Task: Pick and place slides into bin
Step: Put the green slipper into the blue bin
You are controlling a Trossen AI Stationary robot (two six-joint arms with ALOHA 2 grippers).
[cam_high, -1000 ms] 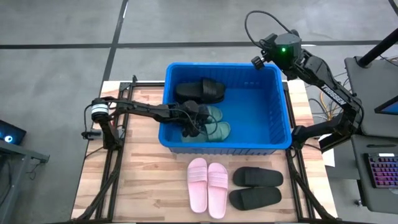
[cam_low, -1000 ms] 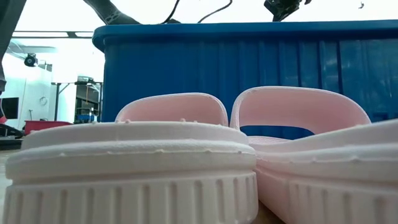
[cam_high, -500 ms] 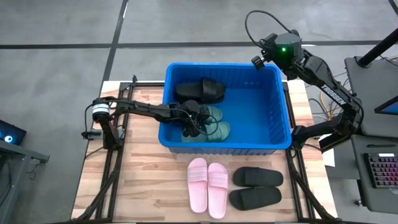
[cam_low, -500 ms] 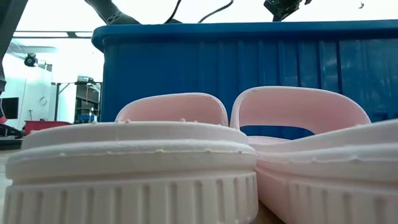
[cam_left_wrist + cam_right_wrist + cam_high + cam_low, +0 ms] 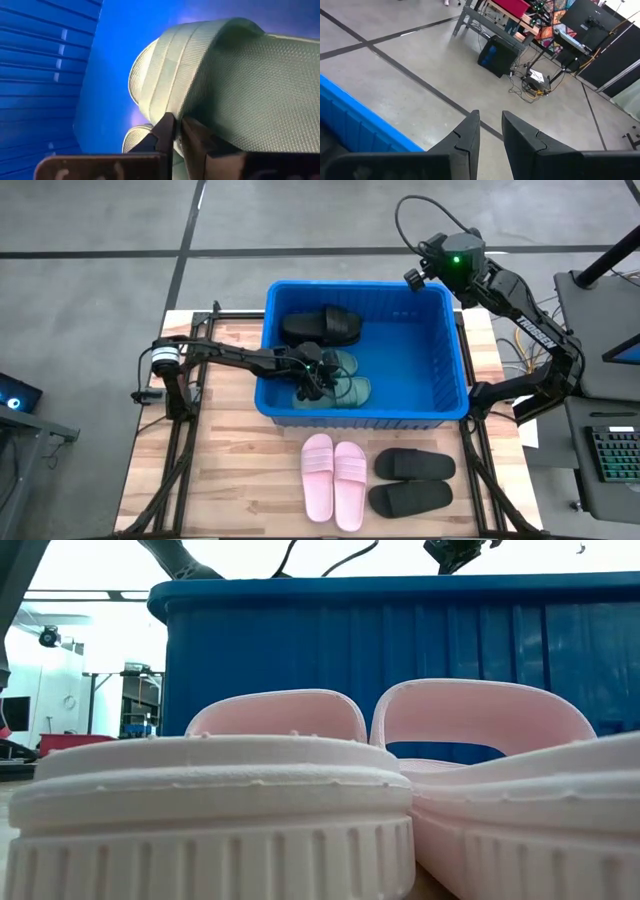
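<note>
The blue bin [image 5: 452,330] stands at the table's far middle. Inside it a black slide [image 5: 322,326] lies at the far left, and a green pair [image 5: 350,387] rests flat on the floor at the near left. My left gripper [image 5: 305,385] reaches over the bin's left wall and hangs shut at the green slides [image 5: 240,85]. A pink pair [image 5: 333,478] and a black pair [image 5: 412,480] lie on the table in front of the bin. My right gripper [image 5: 412,278] hovers over the bin's far right corner, open by a narrow gap, with nothing between its fingers. My left gripper [image 5: 178,127] has its shut fingertips right at the edge of a green slide's strap [image 5: 165,95], coming down at a slant from the table's left. The strap's edge shows between the fingers.
The bin's blue wall [image 5: 400,660] rises right behind the pink slides [image 5: 300,790]. Bare wood lies to the left of the pink pair [image 5: 230,470]. A keyboard [image 5: 612,455] and other gear stand beyond the table's right edge.
My left gripper has shut its fingers over the green slides inside the bin and stays in about the same place. The green slides lie on the bin floor as before.
</note>
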